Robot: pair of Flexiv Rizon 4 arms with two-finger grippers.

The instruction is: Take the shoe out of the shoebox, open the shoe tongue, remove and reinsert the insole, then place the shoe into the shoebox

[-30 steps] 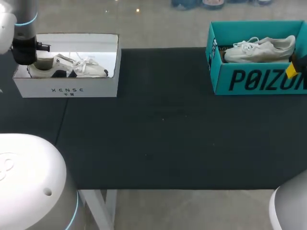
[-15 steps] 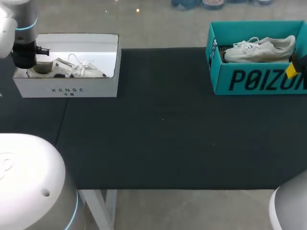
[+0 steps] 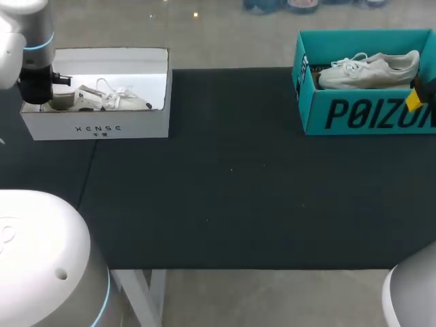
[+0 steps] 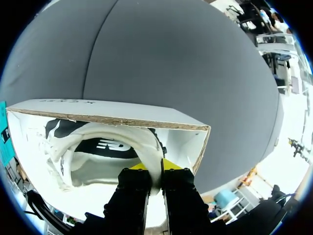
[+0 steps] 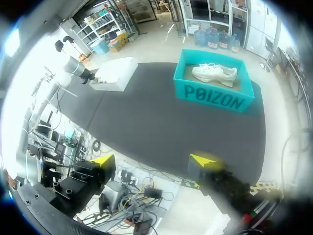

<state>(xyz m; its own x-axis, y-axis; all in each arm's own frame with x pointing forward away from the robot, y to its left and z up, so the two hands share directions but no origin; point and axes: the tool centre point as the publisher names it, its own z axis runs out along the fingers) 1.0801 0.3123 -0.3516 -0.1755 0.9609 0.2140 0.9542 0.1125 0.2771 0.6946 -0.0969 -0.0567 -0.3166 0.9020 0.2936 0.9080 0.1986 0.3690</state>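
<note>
Seen from above, my left arm (image 3: pixel 35 58) comes down over the left end of the white shoebox (image 3: pixel 95 128) at the far left of the black table (image 3: pixel 231 191), and its wrist hides my fingers. The left wrist view supplies what that one lacks: my left gripper (image 4: pixel 155 169) is inside the box, its jaws drawn narrow and pinched on the white heel collar of the shoe (image 4: pixel 98 156), one finger inside the collar and one outside. That shoe lies in the box with a dark panel on its side, heel toward me. The head view shows its laces toward the box's right end. The right wrist view shows my right gripper (image 5: pixel 154 160) with jaws spread wide and holding nothing, out past the table's edge. In the head view only a yellow tip of it shows, at the right edge. By count there are two shoeboxes, the white one and a teal shoebox (image 3: pixel 368 114) at the far right. There are two shoes, one per box, the second shoe (image 3: pixel 371 68) being pale and sitting upright.
</note>
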